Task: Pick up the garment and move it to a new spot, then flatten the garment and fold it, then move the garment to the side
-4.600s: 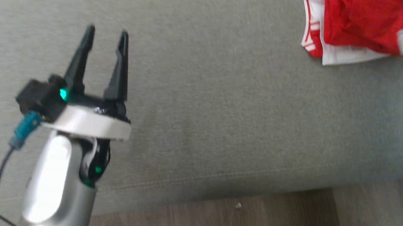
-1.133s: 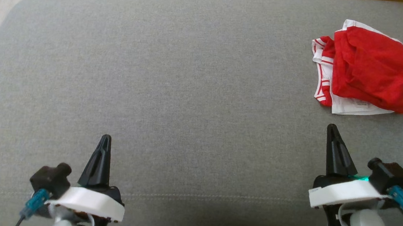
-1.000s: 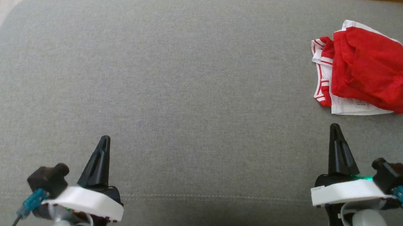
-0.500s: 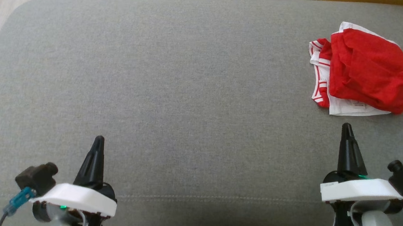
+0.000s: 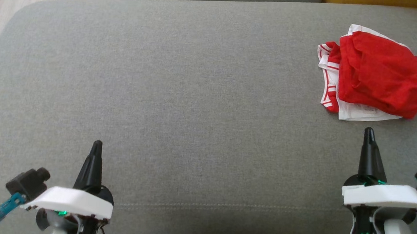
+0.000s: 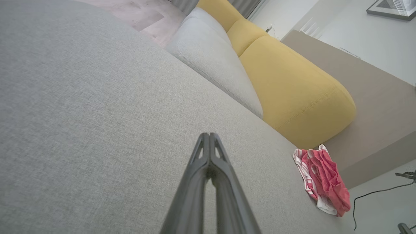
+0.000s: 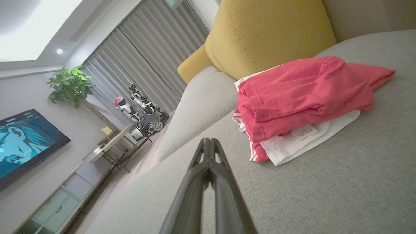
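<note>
**Red garment folded at the far right of the grey seat, both end effectors pressed together**

You are looking at a broad seat cushion (image 5: 195,93) covered in a grey woven cloth with a fine, slightly mottled grain. Its corners are rounded and a stitched seam runs along its near edge.

The garment (image 5: 379,80) lies on the far right part of that seat, folded into a loose, roughly rectangular bundle. Its top layer is a soft red knit, creased and a little rumpled. White fabric shows under it along the side facing the seat's near edge, and red-and-white striped bands show on the side facing the middle of the seat.

A small white label (image 7: 304,131) sits on the white fabric. Its print is too small for you to read.

Your left end effector (image 5: 97,144) is above the near left part of the seat, with its two dark, tapering fingers closed into a single point and gripping nothing. Your right end effector (image 5: 369,130) is above the near right part of the seat, closed tip to tip and empty.

Beyond the seat's far edge stands a plump yellow cushion (image 6: 292,87), smooth and rounded.
</note>
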Motion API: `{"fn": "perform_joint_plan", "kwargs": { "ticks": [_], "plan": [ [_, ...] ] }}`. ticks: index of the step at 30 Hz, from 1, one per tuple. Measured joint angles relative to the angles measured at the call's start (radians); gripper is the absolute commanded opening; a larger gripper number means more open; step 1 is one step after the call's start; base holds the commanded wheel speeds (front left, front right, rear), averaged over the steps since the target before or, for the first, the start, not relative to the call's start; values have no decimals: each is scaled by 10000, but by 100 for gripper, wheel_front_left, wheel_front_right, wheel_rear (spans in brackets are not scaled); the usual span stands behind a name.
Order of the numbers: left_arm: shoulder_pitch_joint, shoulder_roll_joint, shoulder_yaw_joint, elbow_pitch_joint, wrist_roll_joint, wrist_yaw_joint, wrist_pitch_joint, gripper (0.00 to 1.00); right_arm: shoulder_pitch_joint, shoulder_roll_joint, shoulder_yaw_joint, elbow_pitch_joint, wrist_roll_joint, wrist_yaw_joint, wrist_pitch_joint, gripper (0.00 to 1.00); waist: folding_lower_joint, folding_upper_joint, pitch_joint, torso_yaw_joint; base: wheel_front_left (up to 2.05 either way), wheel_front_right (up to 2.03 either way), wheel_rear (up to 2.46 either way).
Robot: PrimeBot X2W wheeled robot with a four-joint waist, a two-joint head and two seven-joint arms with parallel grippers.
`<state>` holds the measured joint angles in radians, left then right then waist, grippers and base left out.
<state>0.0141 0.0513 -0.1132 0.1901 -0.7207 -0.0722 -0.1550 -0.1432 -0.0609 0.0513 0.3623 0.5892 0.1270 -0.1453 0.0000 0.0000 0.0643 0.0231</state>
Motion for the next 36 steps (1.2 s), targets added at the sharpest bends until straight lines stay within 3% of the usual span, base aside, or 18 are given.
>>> {"fn": "perform_joint_plan", "kwargs": {
  "ticks": [36],
  "plan": [
    [-219,73,612,366,-4040,-251,963,0,212,-8,-648,-334,4562,-8,993,0,0,0,-269,-102,0,0,0]
  ]
}}
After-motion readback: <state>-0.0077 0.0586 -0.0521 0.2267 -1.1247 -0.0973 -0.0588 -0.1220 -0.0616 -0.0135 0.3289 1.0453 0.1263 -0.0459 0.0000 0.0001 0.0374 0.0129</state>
